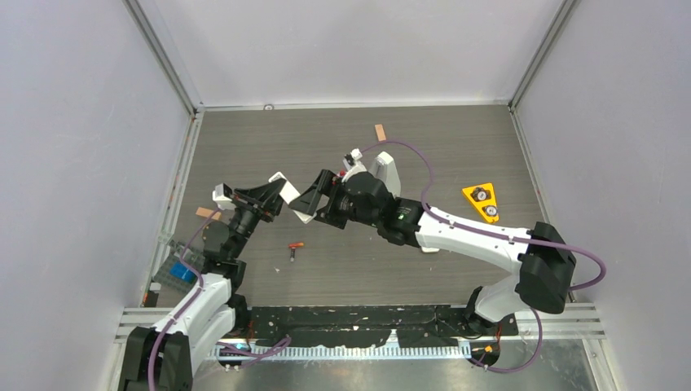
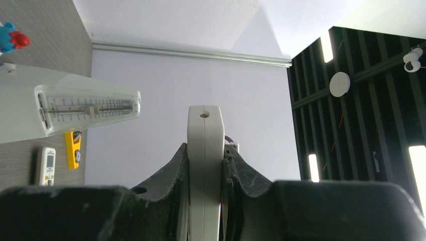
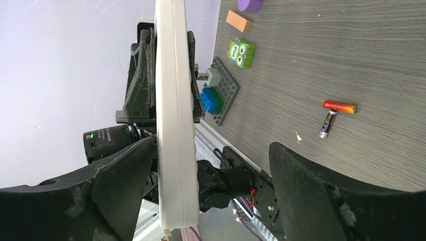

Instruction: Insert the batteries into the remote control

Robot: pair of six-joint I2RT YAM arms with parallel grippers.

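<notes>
Clamps remote control (image 3: 173, 115) edge-on, clear of the table (image 3: 326, 50), in left gripper (image 2: 206, 153). Straddles it with right gripper (image 3: 211, 148) spread wide: close to one finger, perhaps touching, broad gap beside the other. Shows two batteries (image 3: 340, 107) lying on open table.

**Overhead:** We look down on the table (image 1: 456, 147) from a fixed camera above and behind the arms (image 1: 473, 232), far enough back to take in every wall, with the bases at the bottom edge.

**Left wrist:** Our camera sits close behind its own fingers (image 2: 166, 170), facing up along the remote control (image 2: 205, 150) toward a wall (image 2: 150, 100) and the ceiling (image 2: 361, 100).

**Right wrist:** Equally near, our camera faces the same remote control side-on, with the table tilted beyond. It shares the batteries (image 3: 340, 107) with the overhead view. All three views share the remote control.
</notes>
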